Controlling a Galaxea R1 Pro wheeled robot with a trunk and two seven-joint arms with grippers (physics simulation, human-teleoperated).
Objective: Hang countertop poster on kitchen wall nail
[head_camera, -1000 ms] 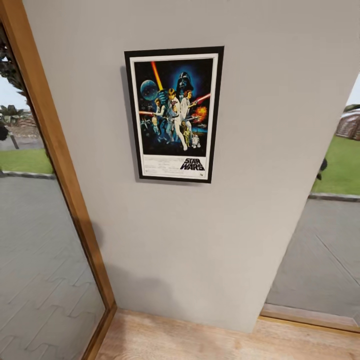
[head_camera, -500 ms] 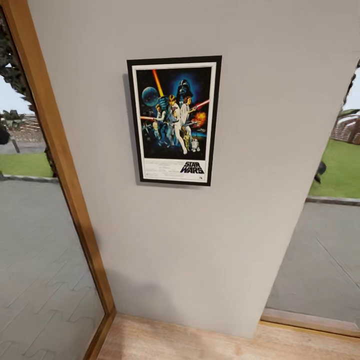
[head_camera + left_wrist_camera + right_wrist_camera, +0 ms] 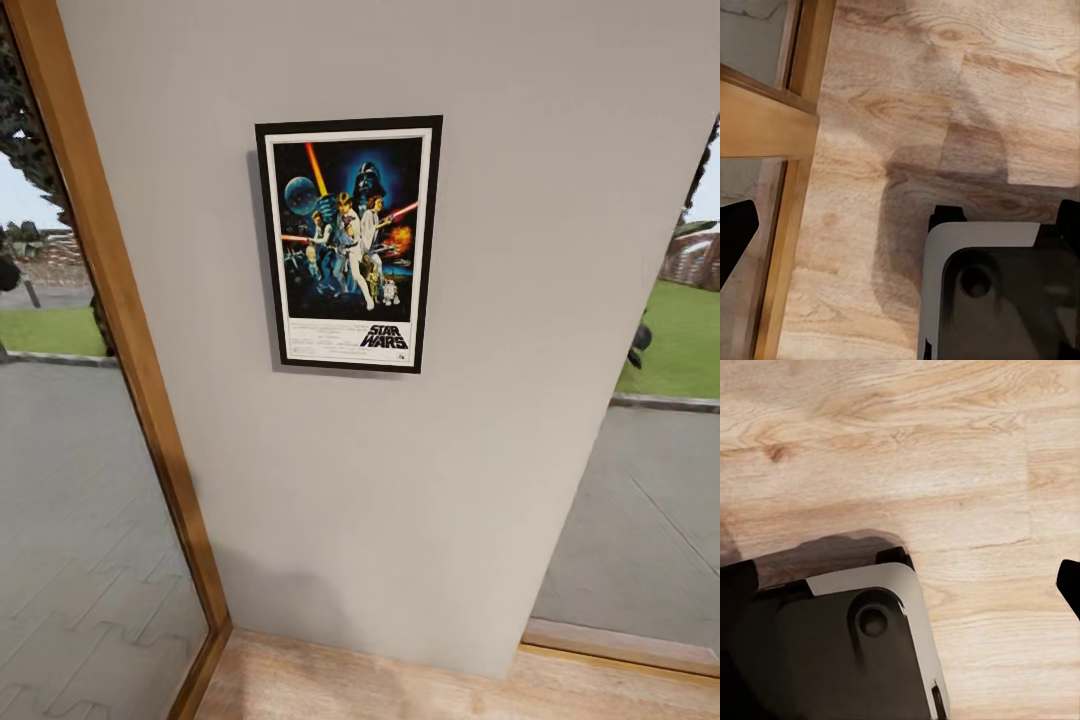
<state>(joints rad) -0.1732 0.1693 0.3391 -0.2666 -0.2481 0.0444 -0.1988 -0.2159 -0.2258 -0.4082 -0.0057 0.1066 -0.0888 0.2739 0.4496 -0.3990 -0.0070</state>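
Note:
The poster (image 3: 348, 243) hangs flat and upright on the light grey wall (image 3: 480, 420) in the head view, with its black frame, white border and "STAR WARS" logo plain to see. No nail shows around it. The kitchen countertop is out of view. My left gripper (image 3: 900, 229) points down at the wooden floor; its dark fingertips (image 3: 735, 236) sit at the picture's edges with nothing between them. My right gripper (image 3: 900, 581) also hangs over the floor, fingertips (image 3: 1069, 583) wide apart and empty.
A wooden-framed glass panel (image 3: 120, 330) stands left of the wall, and an opening onto pavement and grass (image 3: 650, 480) lies right of it. Light wooden floor (image 3: 400, 690) runs along the wall's foot. My grey base (image 3: 982, 292) shows below both wrists.
The whole head view has shifted a little, so the poster sits slightly lower in the picture; the camera moved. The poster itself stays in place on the wall.

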